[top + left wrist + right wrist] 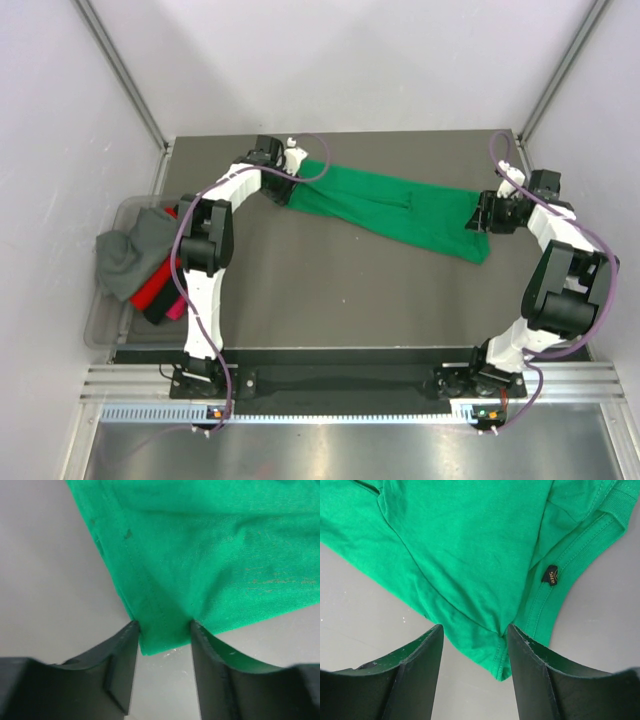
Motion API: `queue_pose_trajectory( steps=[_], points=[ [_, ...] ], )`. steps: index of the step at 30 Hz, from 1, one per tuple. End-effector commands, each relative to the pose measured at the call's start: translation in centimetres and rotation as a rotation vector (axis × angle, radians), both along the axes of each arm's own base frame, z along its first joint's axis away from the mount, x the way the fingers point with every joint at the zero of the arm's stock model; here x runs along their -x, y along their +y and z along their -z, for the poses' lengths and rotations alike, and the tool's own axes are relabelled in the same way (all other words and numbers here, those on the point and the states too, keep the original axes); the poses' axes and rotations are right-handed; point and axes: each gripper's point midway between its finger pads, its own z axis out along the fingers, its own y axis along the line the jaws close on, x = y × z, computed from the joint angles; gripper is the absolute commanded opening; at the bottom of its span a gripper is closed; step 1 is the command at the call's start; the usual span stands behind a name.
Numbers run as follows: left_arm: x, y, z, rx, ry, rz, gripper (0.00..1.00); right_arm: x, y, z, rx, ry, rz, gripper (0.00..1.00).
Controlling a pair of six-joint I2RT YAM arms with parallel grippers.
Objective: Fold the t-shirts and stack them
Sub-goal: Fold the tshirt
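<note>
The bright green t-shirt lies folded into a long band across the far half of the table. My left gripper is at its left end. In the left wrist view the jaws stand apart with a hemmed corner of the green shirt lying between the fingertips. My right gripper is at the shirt's right end. In the right wrist view it is open with a fold of green cloth between the fingertips and the collar's size label beside them. Grey, red and pink shirts lie at the left.
A clear plastic bin at the table's left edge holds the grey, red and pink shirts, which hang over its rim. The grey table surface lies between the green shirt and the arm bases. Walls stand close on both sides.
</note>
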Motion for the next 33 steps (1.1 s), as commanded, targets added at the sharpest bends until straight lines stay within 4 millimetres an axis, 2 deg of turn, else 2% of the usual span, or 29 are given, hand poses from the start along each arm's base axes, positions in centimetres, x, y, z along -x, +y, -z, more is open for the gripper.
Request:
queue_pose_trajectory(
  steps=[1,3,6,10,15,17,18,20,21,23,24,33],
  points=[
    [-0.1,-0.1,-0.2,0.044,0.024,-0.028,0.48,-0.9,-0.6,-0.8,-0.003,-0.03,0.003,0.54],
    [0.2,0.0,0.3,0.038,0.042,-0.031,0.45,-0.9,-1.3,-0.5,0.022,-0.021,0.023,0.54],
    [0.8,0.2,1.0,0.028,0.07,-0.039,0.19,-1.1,-3.0,0.4,0.087,0.01,0.073,0.54],
    [2.1,0.3,1.5,0.032,0.109,-0.041,0.0,-1.1,-5.2,1.5,0.179,0.055,0.129,0.54],
    [4.8,1.1,1.5,0.019,0.137,-0.053,0.0,-0.8,-6.7,2.7,0.24,0.091,0.154,0.54],
    [5.5,1.3,0.7,0.016,0.129,-0.056,0.0,-0.8,-6.8,3.0,0.245,0.098,0.154,0.54],
    [6.4,1.6,1.2,0.008,0.147,-0.057,0.0,-0.8,-6.9,3.3,0.244,0.107,0.152,0.54],
    [7.2,1.7,0.6,0.009,0.15,-0.058,0.0,-1.0,-6.9,3.5,0.241,0.109,0.15,0.54],
    [8.2,1.9,1.1,0.006,0.176,-0.058,0.0,-1.2,-6.9,3.7,0.237,0.113,0.15,0.54],
    [8.9,2.0,0.5,0.009,0.176,-0.06,0.0,-1.8,-7.1,3.9,0.233,0.109,0.153,0.54],
    [9.9,2.3,1.0,0.001,0.199,-0.06,0.0,-2.4,-7.2,4.0,0.227,0.109,0.156,0.54],
    [13.8,2.4,0.0,0.021,0.246,-0.064,0.0,-6.5,-7.0,5.0,0.128,0.105,0.147,0.51]
  ],
)
